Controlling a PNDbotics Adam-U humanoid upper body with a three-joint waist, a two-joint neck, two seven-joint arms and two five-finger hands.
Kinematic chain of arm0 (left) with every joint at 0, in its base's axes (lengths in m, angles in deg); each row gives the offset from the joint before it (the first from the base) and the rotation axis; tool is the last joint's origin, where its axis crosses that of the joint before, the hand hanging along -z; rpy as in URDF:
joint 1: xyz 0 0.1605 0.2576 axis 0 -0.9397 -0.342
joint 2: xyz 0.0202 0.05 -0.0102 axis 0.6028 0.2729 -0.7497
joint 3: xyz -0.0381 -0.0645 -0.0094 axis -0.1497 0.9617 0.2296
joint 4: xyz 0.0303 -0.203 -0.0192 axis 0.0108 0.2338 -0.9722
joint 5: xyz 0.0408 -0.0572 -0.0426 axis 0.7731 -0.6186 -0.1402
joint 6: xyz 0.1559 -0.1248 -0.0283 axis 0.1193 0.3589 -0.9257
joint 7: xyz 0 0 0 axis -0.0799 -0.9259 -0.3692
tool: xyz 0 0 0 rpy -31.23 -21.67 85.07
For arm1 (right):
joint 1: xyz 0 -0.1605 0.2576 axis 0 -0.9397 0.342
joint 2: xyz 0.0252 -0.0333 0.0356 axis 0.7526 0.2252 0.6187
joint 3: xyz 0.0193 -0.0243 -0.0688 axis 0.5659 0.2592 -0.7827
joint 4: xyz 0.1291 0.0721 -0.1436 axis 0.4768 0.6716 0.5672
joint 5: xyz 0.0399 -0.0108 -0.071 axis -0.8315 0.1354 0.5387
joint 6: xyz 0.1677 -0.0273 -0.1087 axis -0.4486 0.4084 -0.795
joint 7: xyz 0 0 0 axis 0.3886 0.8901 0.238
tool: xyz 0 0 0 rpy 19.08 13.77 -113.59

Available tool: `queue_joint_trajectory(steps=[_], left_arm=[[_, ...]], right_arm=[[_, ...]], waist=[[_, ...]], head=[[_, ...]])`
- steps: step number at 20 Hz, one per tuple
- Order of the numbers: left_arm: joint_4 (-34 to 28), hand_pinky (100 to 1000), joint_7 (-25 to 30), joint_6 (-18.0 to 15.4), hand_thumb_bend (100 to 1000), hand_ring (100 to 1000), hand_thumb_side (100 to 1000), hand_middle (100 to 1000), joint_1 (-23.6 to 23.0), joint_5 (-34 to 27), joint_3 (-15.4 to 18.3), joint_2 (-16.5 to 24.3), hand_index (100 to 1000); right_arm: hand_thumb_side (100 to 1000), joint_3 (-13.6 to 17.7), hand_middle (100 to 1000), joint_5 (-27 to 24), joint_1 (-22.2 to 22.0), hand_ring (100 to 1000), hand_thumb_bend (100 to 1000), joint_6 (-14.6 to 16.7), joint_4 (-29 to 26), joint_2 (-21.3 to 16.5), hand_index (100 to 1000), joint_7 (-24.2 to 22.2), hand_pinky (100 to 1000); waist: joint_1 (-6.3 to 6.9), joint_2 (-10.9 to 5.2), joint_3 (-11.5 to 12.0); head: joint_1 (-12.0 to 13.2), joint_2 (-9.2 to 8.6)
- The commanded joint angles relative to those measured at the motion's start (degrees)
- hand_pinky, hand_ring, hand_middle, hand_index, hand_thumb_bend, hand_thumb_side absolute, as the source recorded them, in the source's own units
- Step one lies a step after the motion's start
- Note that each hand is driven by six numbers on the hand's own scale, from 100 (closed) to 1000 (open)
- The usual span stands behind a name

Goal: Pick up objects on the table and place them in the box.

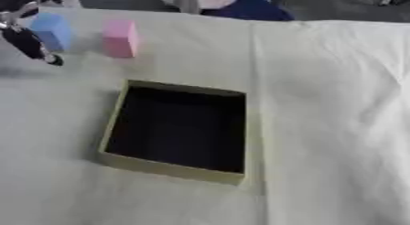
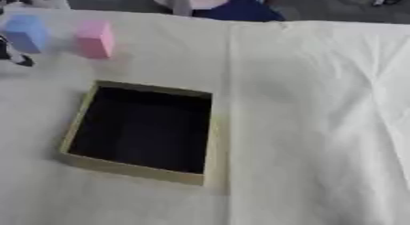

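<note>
A pale yellow box (image 1: pixel 169 170) with a dark inside stands open in the middle of the white-clothed table. Beyond it, at the far left, a blue block (image 1: pixel 52 31) and a pink block (image 1: pixel 120 38) stand side by side on the cloth. My left hand (image 1: pixel 28 40) comes in from the upper left corner, just left of the blue block. Its black fingers (image 1: pixel 51 58) stretch nearly level to the right, open, with nothing held. I cannot tell whether the hand touches the blue block. My right hand shows in no view.
The white cloth (image 1: pixel 328 119) covers the table, with folds at the right. A person in blue and white (image 1: pixel 240 2) is at the far edge.
</note>
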Motion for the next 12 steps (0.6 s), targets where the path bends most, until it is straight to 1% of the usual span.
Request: queue_joint_trajectory(steps=[1,2,3,5,10,11,12], left_arm=[[0.44,795,-1.61,-0.42,788,960,278,958,2.01,0.75,1.27,1.04,907],[0.79,795,-1.9,-0.61,800,962,283,959,2.26,1.1,1.44,1.07,905],[1.1,794,-2.13,-0.78,834,967,300,962,2.43,1.58,1.55,1.16,901],[1.74,795,-2.51,-1.13,842,964,297,964,2.68,2.8,1.94,1.39,898],[2.89,794,-3.54,-2.05,841,961,296,963,2.95,3.97,2.71,1.47,898],[3.05,781,-3.82,-2.21,845,951,293,959,2.97,4.05,2.94,1.63,892],[3.34,782,-4.31,-2.52,830,949,286,957,2.97,4.05,3.34,1.82,893]], right_arm=[[880,-0.02,501,-0.45,1.31,859,256,0.36,-0.05,-2.32,718,-0.03,782],[880,-0.05,501,-0.53,1.42,859,257,0.4,0.1,-2.43,718,-0.05,782],[879,-0.06,500,-0.61,1.5,859,257,0.43,0.23,-2.54,718,-0.05,782],[879,-0.01,499,-0.78,1.63,860,258,0.46,0.54,-2.83,718,-0.01,782],[878,0.04,499,-1.19,1.75,860,258,0.63,1.01,-3.15,718,0.13,782],[876,0.04,498,-1.25,1.81,860,261,0.63,1.08,-3.24,718,0.14,783],[876,0.03,498,-1.37,1.92,860,261,0.62,1.21,-3.38,718,0.14,783]], waist=[[0.17,-0.95,-0.11],[0.21,-0.82,-0.18],[0.24,-0.71,-0.25],[0.31,-0.49,-0.4],[0.37,-0.27,-0.5],[0.39,-0.11,-0.55],[0.42,0.06,-0.61]], head=[[0.24,-1.22],[0.28,-1.45],[0.31,-1.64],[0.38,-1.98],[0.4,-2.21],[0.48,-2.32],[0.62,-2.46]])
